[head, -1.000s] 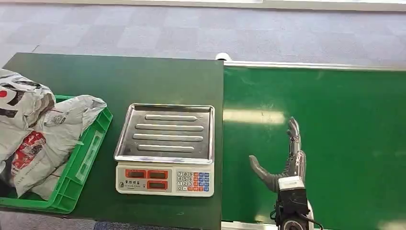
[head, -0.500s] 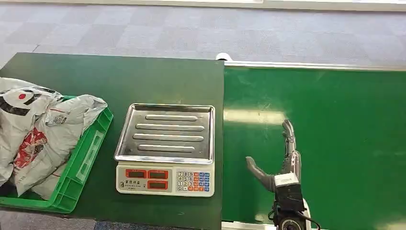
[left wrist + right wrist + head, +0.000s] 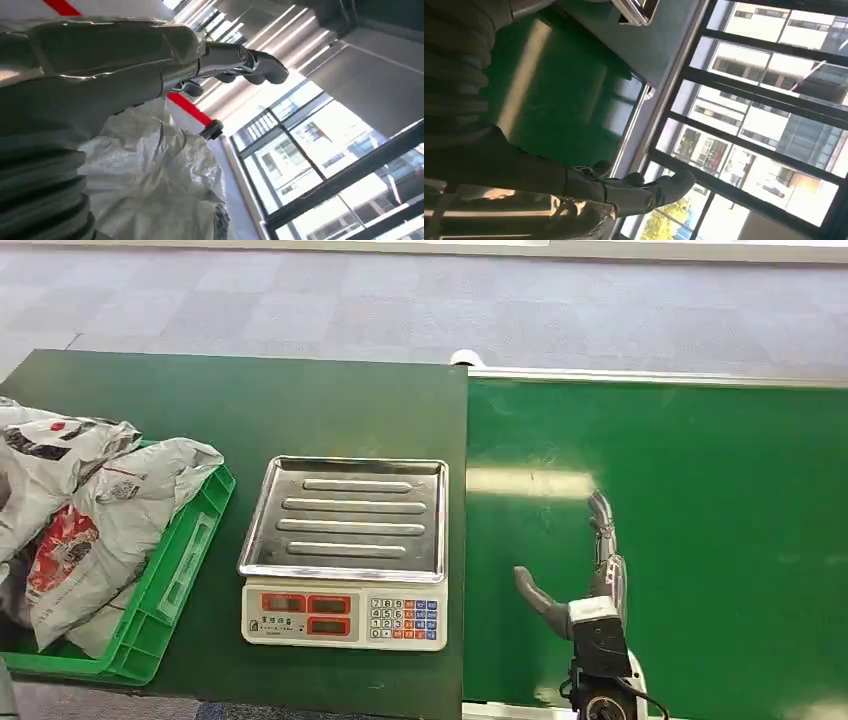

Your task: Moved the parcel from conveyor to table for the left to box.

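Looking down from the head view, the right hand hovers over the bare green conveyor, fingers spread and holding nothing, likely waiting for a parcel. Grey parcels fill the green crate on the bench, beside the scale.

In the left wrist view, the left hand lies against a grey parcel; I cannot tell whether it grips.

In the right wrist view, the right hand is spread above the belt.
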`<state>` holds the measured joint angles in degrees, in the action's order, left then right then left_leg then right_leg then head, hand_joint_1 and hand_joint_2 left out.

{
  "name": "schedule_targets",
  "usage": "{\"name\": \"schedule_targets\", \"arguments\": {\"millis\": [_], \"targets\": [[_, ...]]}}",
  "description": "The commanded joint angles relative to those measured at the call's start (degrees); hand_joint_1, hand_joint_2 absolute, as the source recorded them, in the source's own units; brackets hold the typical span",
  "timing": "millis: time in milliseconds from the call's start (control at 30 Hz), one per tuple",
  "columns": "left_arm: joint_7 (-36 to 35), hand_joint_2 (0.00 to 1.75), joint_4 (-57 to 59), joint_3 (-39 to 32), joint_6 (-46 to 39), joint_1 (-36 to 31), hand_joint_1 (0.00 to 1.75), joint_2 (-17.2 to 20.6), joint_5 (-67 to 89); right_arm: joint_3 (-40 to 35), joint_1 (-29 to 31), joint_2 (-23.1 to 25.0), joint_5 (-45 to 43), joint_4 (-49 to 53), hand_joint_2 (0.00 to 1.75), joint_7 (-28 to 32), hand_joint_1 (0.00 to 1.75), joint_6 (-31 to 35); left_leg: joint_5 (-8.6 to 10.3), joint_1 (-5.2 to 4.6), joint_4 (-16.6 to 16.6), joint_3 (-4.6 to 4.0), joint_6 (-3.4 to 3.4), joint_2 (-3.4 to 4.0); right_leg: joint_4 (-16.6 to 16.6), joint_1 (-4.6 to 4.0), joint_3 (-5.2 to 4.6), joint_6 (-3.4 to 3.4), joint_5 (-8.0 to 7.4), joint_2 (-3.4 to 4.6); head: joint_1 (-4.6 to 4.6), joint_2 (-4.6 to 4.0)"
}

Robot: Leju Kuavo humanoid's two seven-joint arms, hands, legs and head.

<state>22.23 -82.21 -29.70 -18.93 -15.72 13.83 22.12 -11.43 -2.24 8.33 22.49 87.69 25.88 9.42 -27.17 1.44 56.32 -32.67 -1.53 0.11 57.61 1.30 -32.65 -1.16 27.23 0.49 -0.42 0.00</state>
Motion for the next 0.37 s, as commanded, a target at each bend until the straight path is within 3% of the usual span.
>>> {"name": "schedule_targets", "arguments": {"millis": [33, 200, 300, 333, 367], "targets": [[3.35, 1.75, -16.86, 10.70, -0.81, 6.50, 0.00, -8.73, 0.87, 1.56, 1.99, -0.09, 0.37, -3.87, 1.75, -0.55, 0.00, 0.32, 0.05, -0.02, -0.06, 0.04, 0.09, -0.10, -0.07, 0.00, 0.08, 0.04, -0.02, -0.14, -0.04, 0.00], [2.69, 1.75, -15.54, 35.56, -0.66, 6.91, 0.00, -15.04, 1.82, 0.33, 2.61, -1.42, 0.52, -5.48, 1.75, -0.62, 0.00, 0.79, 0.15, -0.05, -0.11, 0.08, 0.20, -0.59, -0.22, 0.03, 0.30, 0.00, 0.01, -0.64, -0.02, 0.00], [2.42, 1.75, -13.74, 38.11, -1.20, 5.93, 0.00, -16.28, 3.11, 0.45, 1.84, -1.39, 0.39, -5.11, 1.75, -0.53, 0.00, 1.38, 0.22, -0.06, -0.19, 0.10, 0.33, -0.75, -0.38, 0.01, 0.43, 0.01, -0.05, -0.82, -0.02, 0.00], [1.21, 1.75, -6.27, 44.54, 0.30, 0.97, 0.00, -17.69, 1.78, 1.31, 1.54, -0.50, -0.16, -4.96, 1.75, -0.64, 0.00, 2.38, 0.16, -0.12, -0.10, 0.08, 0.19, -0.65, -0.23, 0.10, 0.31, 0.00, 0.01, -0.69, -0.02, 0.00], [1.00, 1.75, -5.95, 44.64, 0.59, 0.85, 0.00, -17.78, 1.29, 1.44, 1.65, -0.42, -0.17, -5.05, 1.75, -0.68, 0.00, 2.43, 0.24, -0.13, -0.19, 0.10, 0.30, -0.80, -0.38, 0.08, 0.43, 0.03, -0.05, -0.87, -0.04, 0.00]]}}
